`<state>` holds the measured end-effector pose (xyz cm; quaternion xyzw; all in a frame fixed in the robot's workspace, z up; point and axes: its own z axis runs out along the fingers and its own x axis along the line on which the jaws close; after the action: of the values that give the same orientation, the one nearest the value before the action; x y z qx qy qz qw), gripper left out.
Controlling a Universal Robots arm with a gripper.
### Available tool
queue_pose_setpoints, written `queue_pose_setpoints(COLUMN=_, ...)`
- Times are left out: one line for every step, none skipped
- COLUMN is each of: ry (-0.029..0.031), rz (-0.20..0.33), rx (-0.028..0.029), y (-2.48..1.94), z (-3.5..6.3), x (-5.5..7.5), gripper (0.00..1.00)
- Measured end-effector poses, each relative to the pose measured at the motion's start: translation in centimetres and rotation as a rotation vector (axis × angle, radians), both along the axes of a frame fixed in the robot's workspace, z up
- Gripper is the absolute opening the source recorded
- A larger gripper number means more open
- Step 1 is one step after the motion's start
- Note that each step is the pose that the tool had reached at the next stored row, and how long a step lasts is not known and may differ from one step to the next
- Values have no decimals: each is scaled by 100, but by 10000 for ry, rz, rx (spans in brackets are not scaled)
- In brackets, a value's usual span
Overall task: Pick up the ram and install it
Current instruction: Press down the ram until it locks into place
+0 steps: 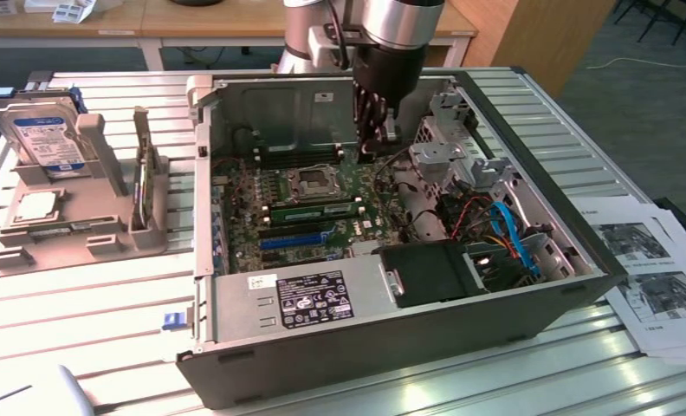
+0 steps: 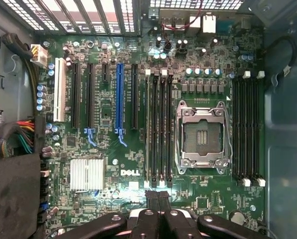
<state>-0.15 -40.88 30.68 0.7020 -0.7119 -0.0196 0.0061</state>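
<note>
Green, long and thin, the ram [image 1: 314, 211] sits on edge in a black slot just beside the square metal CPU socket [image 1: 316, 180] in the exterior view, while the wrist view gives the black claw [image 2: 157, 197] closed, its fingers pressed together on nothing, near that socket.

**Motherboard viewed head-on, gripper closed**

A green motherboard [image 2: 138, 154] is seen inside a grey case [image 2: 285, 129]. An empty processor socket [image 2: 203, 133] is flanked by two banks of black memory slots [image 2: 161, 129]. A blue expansion slot [image 2: 119, 97] is set among black ones. The gripper [image 2: 157, 196], its fingers pressed together, is held over the board's edge, at the end of the bank nearer the blue slot.
</note>
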Motion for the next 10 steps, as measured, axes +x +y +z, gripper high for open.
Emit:
queue_pose_setpoints(ry=0, rz=0, rx=0, y=0, z=-8, x=0, gripper=10)
queue_pose_setpoints(ry=0, rz=0, rx=-2, y=0, z=-15, x=0, gripper=10)
queue_pose_setpoints(ry=0, rz=0, rx=-2, y=0, z=-22, x=0, gripper=10)
queue_pose_setpoints(ry=0, rz=0, rx=-2, y=0, z=-29, x=0, gripper=10)
queue_pose_setpoints(ry=0, rz=0, rx=-3, y=0, z=-35, x=0, gripper=10)
queue_pose_setpoints(ry=0, rz=0, rx=-3, y=0, z=-42, x=0, gripper=10)
queue_pose_setpoints(ry=0, rz=0, rx=-4, y=0, z=-50, x=0, gripper=10)
queue_pose_setpoints(ry=0, rz=0, rx=-6, y=0, z=-57, x=0, gripper=10)
queue_pose_setpoints(ry=0, rz=0, rx=-10, y=0, z=-65, x=0, gripper=10)
queue_pose_setpoints(ry=0, rz=0, rx=-12, y=0, z=-73, x=0, gripper=10)
